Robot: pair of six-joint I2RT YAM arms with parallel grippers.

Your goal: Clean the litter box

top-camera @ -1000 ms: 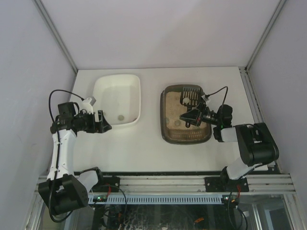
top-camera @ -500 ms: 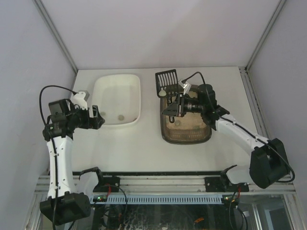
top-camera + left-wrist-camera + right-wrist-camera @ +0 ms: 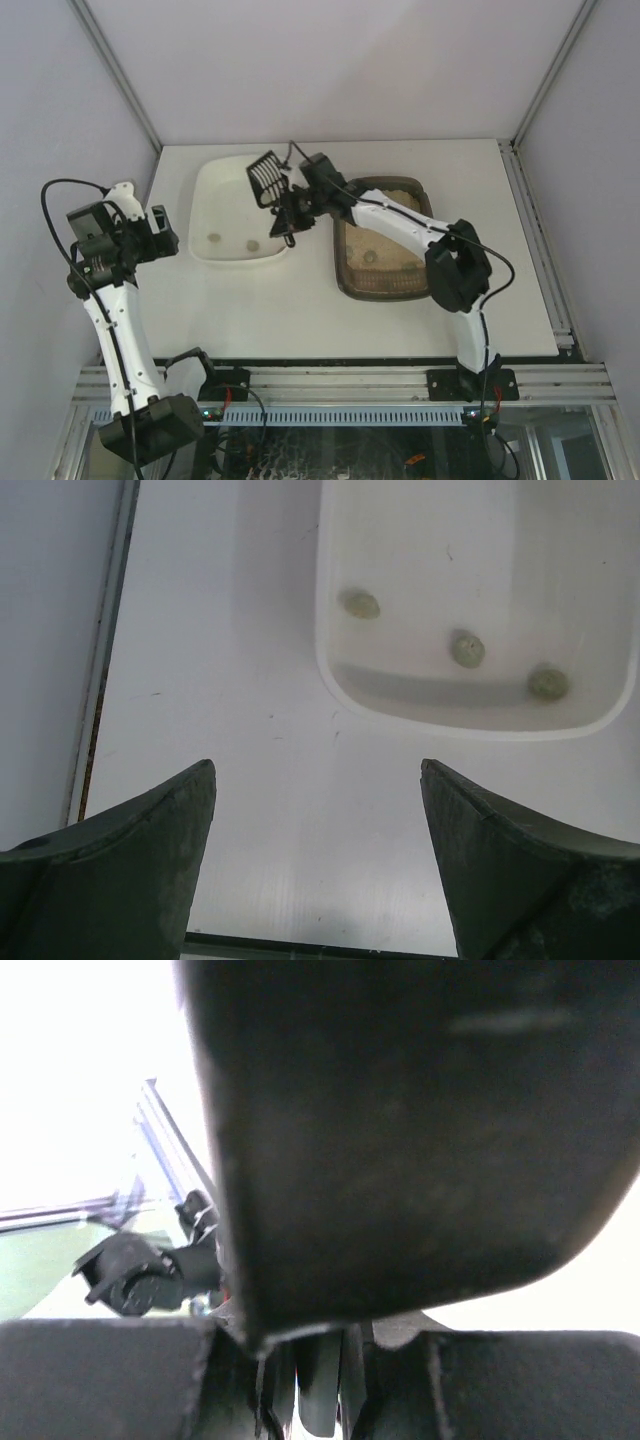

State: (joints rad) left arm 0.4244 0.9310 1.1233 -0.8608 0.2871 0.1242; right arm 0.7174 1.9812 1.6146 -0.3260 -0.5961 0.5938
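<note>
**A:** Holding anything, that right gripper [image 3: 292,212]?

**B:** Clenched on the black scoop [image 3: 265,176], above the four o'clock side of the white tub [image 3: 205,205]. The wrist view is largely blocked by the scoop.

**A:** And the left gripper [image 3: 315,780]?

**B:** Released, around the tub's eight o'clock. The litter box [image 3: 342,240] sits at its three o'clock. Three clumps [image 3: 467,648] lie in the tub.

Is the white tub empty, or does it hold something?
Not empty. In the left wrist view, three small greenish-grey lumps lie on the floor of the white tub.
</note>
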